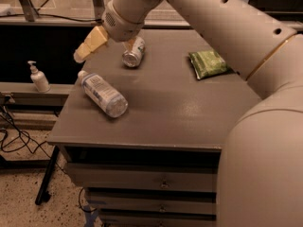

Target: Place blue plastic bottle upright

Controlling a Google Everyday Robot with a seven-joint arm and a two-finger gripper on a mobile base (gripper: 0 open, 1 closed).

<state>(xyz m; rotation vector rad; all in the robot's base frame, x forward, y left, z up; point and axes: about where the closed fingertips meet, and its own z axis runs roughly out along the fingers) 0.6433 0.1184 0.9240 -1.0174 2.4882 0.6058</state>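
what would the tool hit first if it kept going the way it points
Likely nothing on the table: the tool, over its back-left edge, points down-left, passing above the blue plastic bottle, toward the pump dispenser; depth is unclear.

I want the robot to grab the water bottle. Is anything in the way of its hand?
Nothing visible is. The hand hovers over the back left edge of the table, just behind the lying blue plastic bottle. The silver can lies off to the side.
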